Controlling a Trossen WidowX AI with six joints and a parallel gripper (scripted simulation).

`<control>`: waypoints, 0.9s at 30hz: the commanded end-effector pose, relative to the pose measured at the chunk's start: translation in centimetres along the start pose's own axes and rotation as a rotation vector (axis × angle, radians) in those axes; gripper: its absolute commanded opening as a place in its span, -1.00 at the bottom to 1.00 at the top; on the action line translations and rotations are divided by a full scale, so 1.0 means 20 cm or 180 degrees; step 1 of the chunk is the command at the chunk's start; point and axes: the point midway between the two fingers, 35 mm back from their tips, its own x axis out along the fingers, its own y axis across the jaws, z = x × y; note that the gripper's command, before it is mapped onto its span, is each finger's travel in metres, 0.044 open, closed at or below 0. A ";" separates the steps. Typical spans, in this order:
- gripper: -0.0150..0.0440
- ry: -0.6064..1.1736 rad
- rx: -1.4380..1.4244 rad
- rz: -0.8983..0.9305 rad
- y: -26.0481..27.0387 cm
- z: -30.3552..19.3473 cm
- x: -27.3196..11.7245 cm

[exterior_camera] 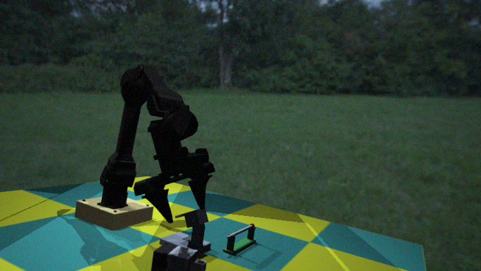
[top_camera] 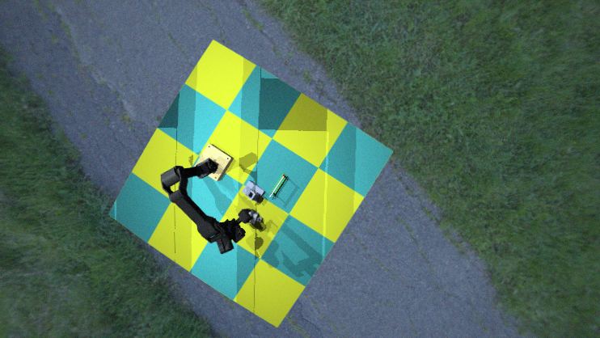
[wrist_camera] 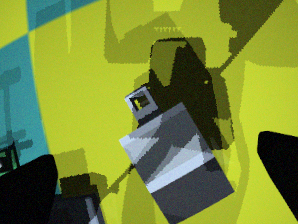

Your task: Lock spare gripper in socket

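Note:
My gripper (exterior_camera: 187, 215) (wrist_camera: 160, 155) is open and empty, fingers pointing down. In the wrist view its fingers stand wide on both sides of the grey spare gripper (top_camera: 254, 217) (exterior_camera: 183, 254) (wrist_camera: 172, 160), which sits below them. The spare gripper's square spigot (wrist_camera: 151, 102) points to the upper left there. The grey mount (top_camera: 250, 187) (exterior_camera: 198, 234) (wrist_camera: 75, 207) stands beside it, with a tilted head on a post; a thin bar (exterior_camera: 180, 215) juts from that head. A pale rod (top_camera: 278, 186) (exterior_camera: 239, 231) with a red end lies across a green stand. Which is the lock pin is unclear.
The green stand (exterior_camera: 243, 246) is beyond the mount, on the side away from the arm. The arm's wooden base block (top_camera: 222, 170) (exterior_camera: 97, 216) is at the back left in the exterior view. Dark shadows cross the checkered top (top_camera: 327, 209).

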 end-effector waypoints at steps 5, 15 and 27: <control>1.00 -0.0269 -0.1502 0.0077 0.03 -0.02 -0.03; 1.00 -0.0269 -0.1502 0.0077 0.03 -0.02 -0.03; 1.00 -0.0273 -0.1501 0.0075 -0.03 -0.14 0.27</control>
